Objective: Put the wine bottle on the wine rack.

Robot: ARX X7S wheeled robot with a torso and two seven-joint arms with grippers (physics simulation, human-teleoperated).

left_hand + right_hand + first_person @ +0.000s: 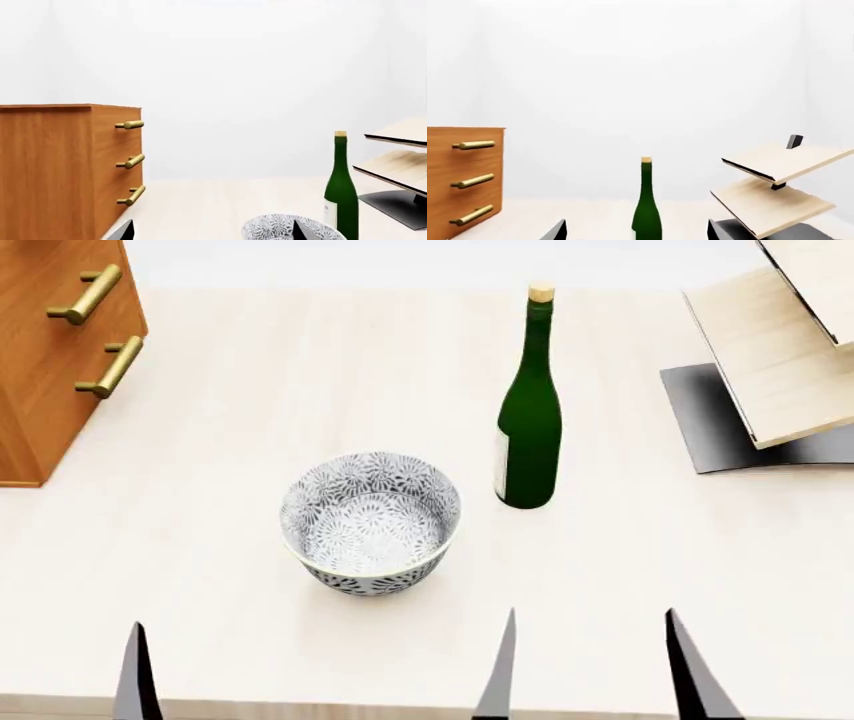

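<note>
While both grippers wait spread wide and empty at the near table edge, the left gripper (314, 670) in front of the bowl (371, 522) and the right gripper (594, 665) beside it, the wine bottle (530, 410) stands upright between bowl and wine rack (774, 370), touching neither.

The wine bottle (530, 430) stands upright on the pale counter (200, 540), a tall slender dark green glass bottle with a long neck, a cream cork top and a pale label low on its side. The wine rack (781, 360) sits apart from it at the far right: tilted light wooden boards with thin black edges, stacked over a dark grey metal base.
</note>
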